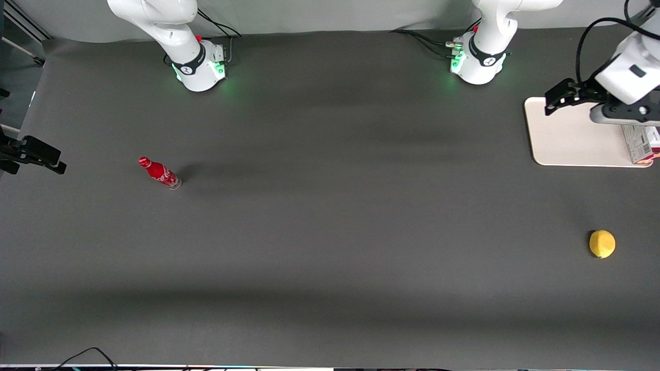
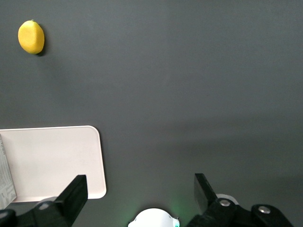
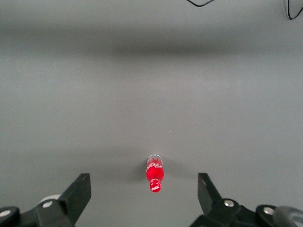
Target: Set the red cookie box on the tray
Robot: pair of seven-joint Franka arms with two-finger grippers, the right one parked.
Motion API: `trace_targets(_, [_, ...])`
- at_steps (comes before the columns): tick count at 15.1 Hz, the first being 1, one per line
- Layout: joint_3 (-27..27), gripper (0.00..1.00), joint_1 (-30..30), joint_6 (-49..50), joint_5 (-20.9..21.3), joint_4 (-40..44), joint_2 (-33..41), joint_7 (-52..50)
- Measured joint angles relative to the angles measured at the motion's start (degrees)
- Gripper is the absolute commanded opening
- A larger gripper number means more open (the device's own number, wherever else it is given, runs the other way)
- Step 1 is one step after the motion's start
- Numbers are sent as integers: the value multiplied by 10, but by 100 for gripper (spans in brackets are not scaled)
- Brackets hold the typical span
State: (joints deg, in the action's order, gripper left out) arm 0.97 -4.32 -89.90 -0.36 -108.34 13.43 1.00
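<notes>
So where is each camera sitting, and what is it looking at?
Front view: high up, facing both arm bases, looking down on the table; it shows the gripper over the tray, with the red cookie box on the tray.
Left wrist view: on the working arm, looking down past its open fingers at the tray and lemon.
Right wrist view: on the parked arm, looking down at the soda bottle.
Shared: front and left wrist views both show tray and lemon.

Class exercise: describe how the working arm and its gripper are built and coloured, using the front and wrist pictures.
The working arm is glossy white with a black band on its base, green base lights and black cables. Its gripper, above the tray beside the red cookie box, is black with two angular fingers, open.
</notes>
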Motion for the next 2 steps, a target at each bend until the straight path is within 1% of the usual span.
trace_targets(2, [1,100,2,-2,0,5,3,1])
